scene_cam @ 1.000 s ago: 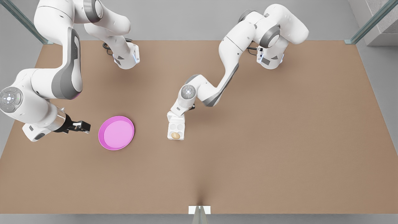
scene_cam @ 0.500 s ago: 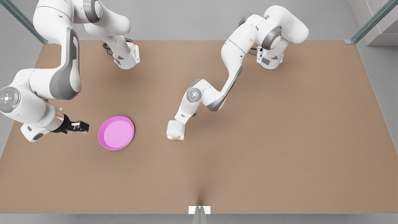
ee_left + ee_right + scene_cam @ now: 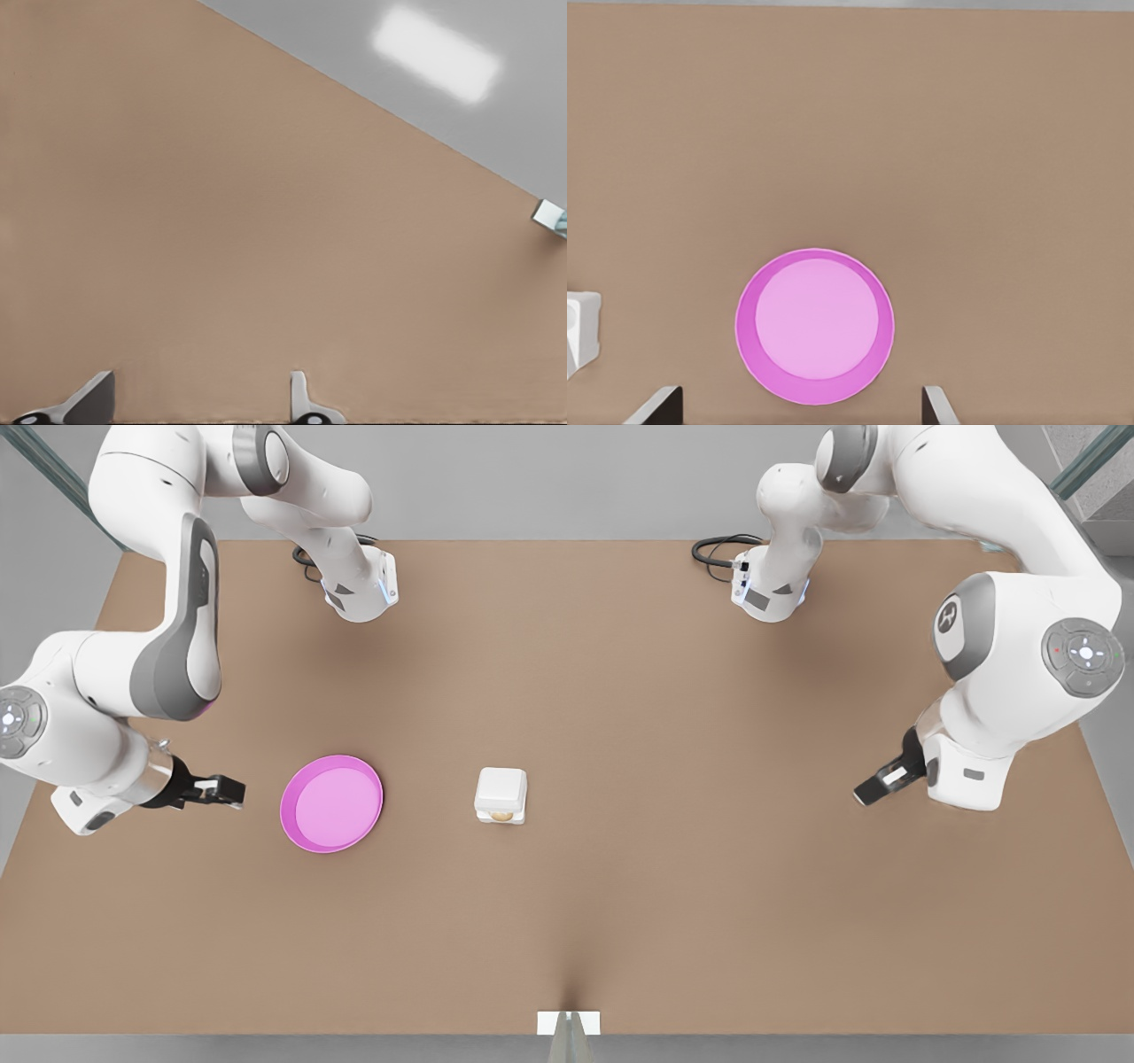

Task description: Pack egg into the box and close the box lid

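Box lid sat down on box, egg peeking out.
Right end effector by plate, left end effector far side; both open, empty.

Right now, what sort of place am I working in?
Probably a simulated tabletop test cell: a brown table on grey floor, two mounted arms, just a pink plate and the box. The right tool waits beside the plate, the left tool at the front view's right.
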